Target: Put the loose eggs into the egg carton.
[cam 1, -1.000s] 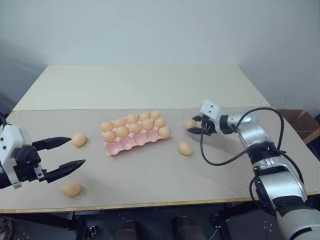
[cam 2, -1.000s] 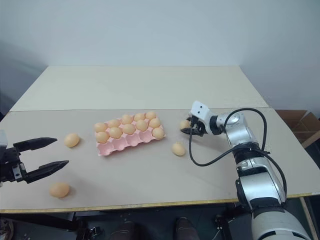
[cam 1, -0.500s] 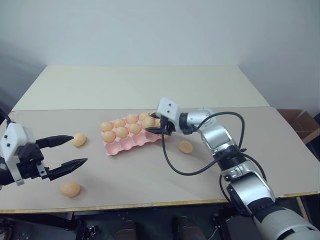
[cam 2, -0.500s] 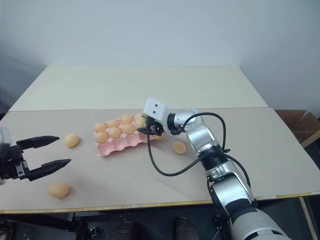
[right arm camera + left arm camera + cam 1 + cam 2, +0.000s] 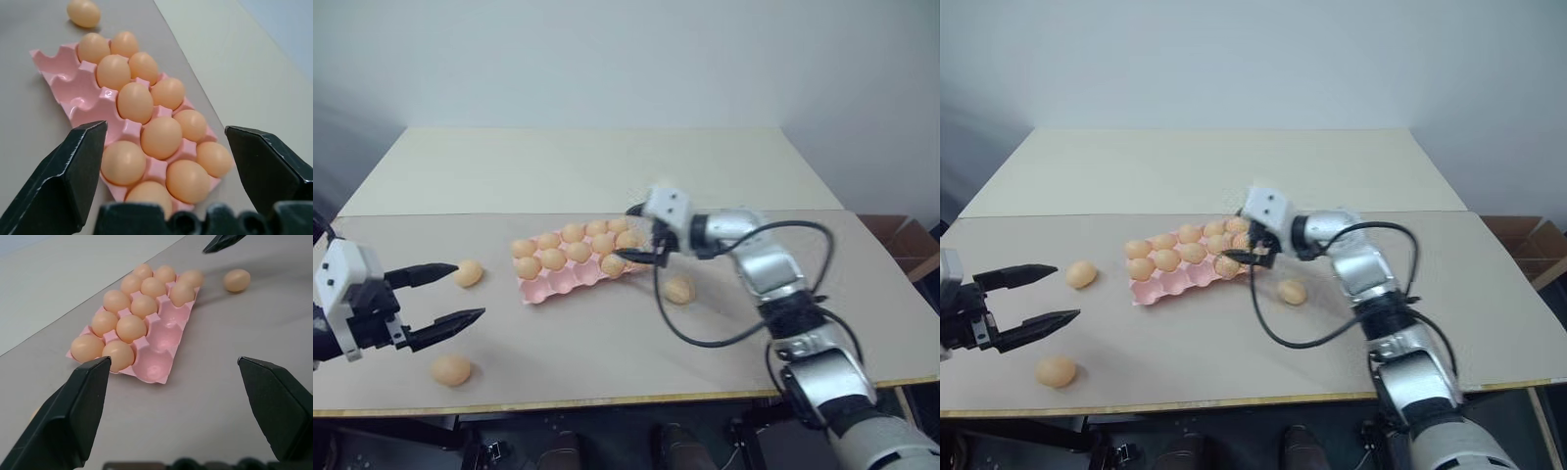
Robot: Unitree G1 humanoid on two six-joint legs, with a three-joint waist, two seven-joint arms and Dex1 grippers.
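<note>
The right gripper (image 5: 638,233) has just carried 1 egg from the tabletop (image 5: 607,333) over to the egg carton (image 5: 576,276) and let it go: a second ago its jaws were closed on that egg out beside the carton's right end, and now they stand wide apart and empty above that end. The right wrist view shows both black fingers (image 5: 63,176) spread on either side of the filled cups, holding nothing. By my judgement 1 more egg is now home and the arm is free for the next.

The left gripper (image 5: 438,299) has not moved over that second; its jaws are wide open and empty, hovering over the left part of the tabletop.

The carton lies flat near the middle of the tabletop, a pale pink lidless tray with 3 rows of cups. The 2 far rows look full of orange-tan eggs, and the near row holds 2 eggs (image 5: 613,264) at its right end, with the remaining near cups bare.

3 loose eggs remain: 1 (image 5: 679,289) just right of the carton, 1 (image 5: 467,273) to its left near the left gripper, and 1 (image 5: 451,369) near the front edge. All are smooth and oval, likely to roll if nudged.
</note>
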